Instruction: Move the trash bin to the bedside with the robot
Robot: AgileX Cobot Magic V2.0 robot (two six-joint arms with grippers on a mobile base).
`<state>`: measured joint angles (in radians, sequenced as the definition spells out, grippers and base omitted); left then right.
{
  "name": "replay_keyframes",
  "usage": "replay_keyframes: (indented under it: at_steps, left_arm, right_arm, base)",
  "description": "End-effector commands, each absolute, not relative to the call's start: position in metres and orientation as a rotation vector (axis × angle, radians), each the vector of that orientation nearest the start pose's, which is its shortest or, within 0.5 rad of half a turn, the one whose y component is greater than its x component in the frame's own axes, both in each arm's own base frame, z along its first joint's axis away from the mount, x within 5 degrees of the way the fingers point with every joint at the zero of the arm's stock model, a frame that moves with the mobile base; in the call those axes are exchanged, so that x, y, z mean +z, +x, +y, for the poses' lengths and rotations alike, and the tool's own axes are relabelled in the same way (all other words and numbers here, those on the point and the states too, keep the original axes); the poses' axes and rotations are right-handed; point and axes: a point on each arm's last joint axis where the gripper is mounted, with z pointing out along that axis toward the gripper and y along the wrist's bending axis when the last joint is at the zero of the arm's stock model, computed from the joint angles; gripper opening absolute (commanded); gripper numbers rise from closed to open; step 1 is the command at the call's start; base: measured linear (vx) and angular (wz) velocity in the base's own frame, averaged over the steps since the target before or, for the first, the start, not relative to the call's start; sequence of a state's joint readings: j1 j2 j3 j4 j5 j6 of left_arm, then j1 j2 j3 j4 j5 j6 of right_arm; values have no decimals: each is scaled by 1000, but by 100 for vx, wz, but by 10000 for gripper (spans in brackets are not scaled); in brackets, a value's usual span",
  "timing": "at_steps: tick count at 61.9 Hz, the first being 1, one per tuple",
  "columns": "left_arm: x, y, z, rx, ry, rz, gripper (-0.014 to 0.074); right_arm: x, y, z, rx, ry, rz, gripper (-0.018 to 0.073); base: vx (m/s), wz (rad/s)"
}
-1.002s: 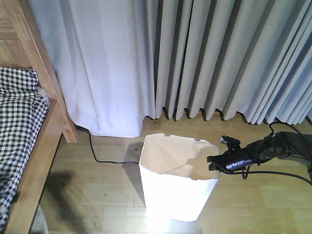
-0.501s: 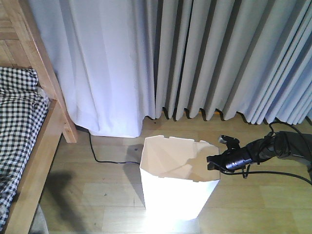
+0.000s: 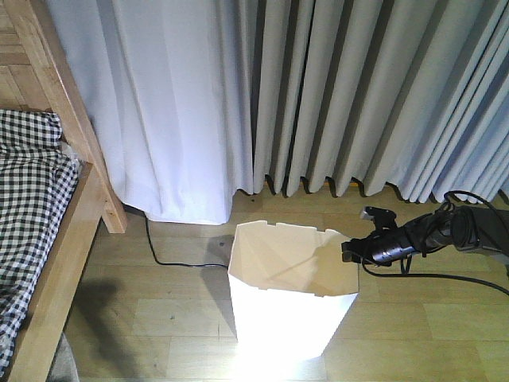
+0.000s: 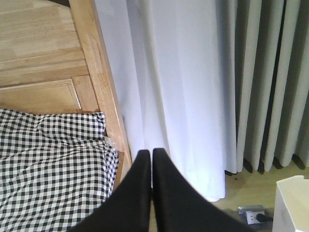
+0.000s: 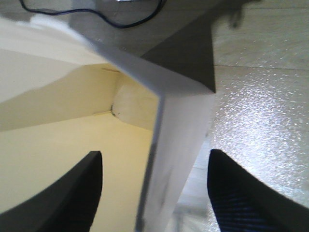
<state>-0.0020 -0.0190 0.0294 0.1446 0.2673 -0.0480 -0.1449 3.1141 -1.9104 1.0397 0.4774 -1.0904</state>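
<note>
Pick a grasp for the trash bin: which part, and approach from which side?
Grip the thin top rim of the trash bin on the wall facing the right gripper, coming in from that side, one finger inside and one outside. The walls are broad and tapering, too wide to span, while the open top leaves the rim edge free. The right wrist view already shows the open fingers straddling that wall.

The wooden floor (image 3: 159,310) carries the white bin (image 3: 290,306), whose wall stands between the right claw (image 5: 154,188) tips, and a black cable (image 3: 171,259) beyond.
</note>
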Motion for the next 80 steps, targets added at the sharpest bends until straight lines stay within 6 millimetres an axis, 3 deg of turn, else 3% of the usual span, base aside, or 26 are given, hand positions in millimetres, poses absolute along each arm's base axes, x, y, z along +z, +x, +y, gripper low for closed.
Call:
replay_keyframes:
  at_steps: [1, 7, 15, 26, 32, 44, 58, 80]
  left_arm:
    - [178, 56, 2, 78, 56, 1704, -6]
    - [178, 56, 2, 78, 56, 1704, -6]
    - [178, 56, 2, 78, 56, 1704, -6]
    - [178, 56, 2, 78, 56, 1704, -6]
    - [178, 56, 2, 78, 56, 1704, -6]
    - [178, 56, 2, 78, 56, 1704, -6]
    - [178, 56, 2, 78, 56, 1704, -6]
    - [178, 56, 2, 78, 56, 1704, -6]
  right_arm:
    - [-170, 449, -27, 668, -66, 2801, 458]
    - [-163, 442, -30, 817, -163, 2823, 458]
    - [-160, 444, -48, 875, 50, 2782, 458]
    - [-146, 441, -71, 954, 107, 2790, 458]
    - [-135, 444, -80, 886, 112, 2840, 458]
    - [-94, 446, -96, 526, 153, 2899, 458]
    - [-17, 418, -104, 187, 166, 2799, 458]
    - [161, 361, -94, -55, 34, 2471, 458]
  base:
    - [0, 0]
    - [0, 0]
    - [0, 0]
    - [0, 0]
    - [0, 0]
    - [0, 0]
    - [0, 0]
    - [0, 0]
